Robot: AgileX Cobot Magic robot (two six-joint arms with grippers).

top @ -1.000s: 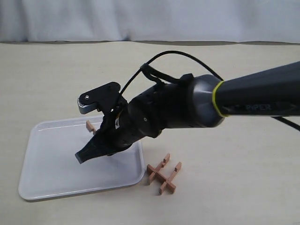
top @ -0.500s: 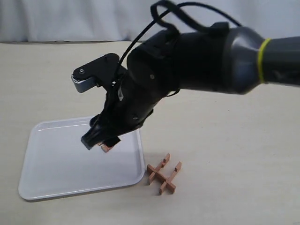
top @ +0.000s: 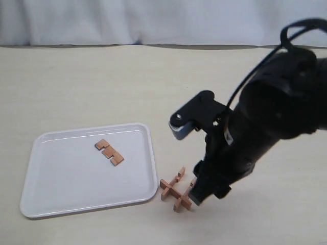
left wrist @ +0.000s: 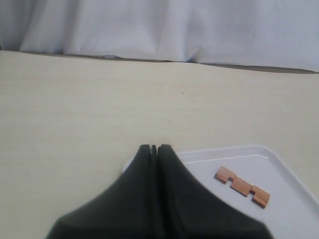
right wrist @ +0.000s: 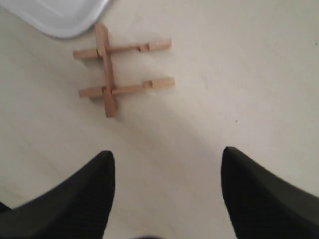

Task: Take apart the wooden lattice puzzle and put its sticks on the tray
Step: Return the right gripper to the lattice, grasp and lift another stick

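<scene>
The wooden lattice puzzle [top: 177,190] lies on the table just off the tray's near right corner; it shows three interlocked sticks, one crossing two [right wrist: 110,75]. One loose notched stick [top: 109,151] lies flat on the white tray [top: 61,189]; the left wrist view also shows this stick [left wrist: 242,185] on the tray [left wrist: 294,214]. My right gripper [top: 200,194] hangs open right beside the puzzle, on its right side, nothing between its fingers [right wrist: 167,154]. My left gripper [left wrist: 153,148] is shut and empty, with the tray ahead of it, and is out of the exterior view.
The beige table top runs all around, with a white curtain along its far edge. A corner of the tray [right wrist: 60,17] lies close to the puzzle. The bulky right arm [top: 276,122] looms over the right half of the table.
The right arm swung from above the tray to the right, beside the puzzle. The stick it carried now lies loose on the tray.
</scene>
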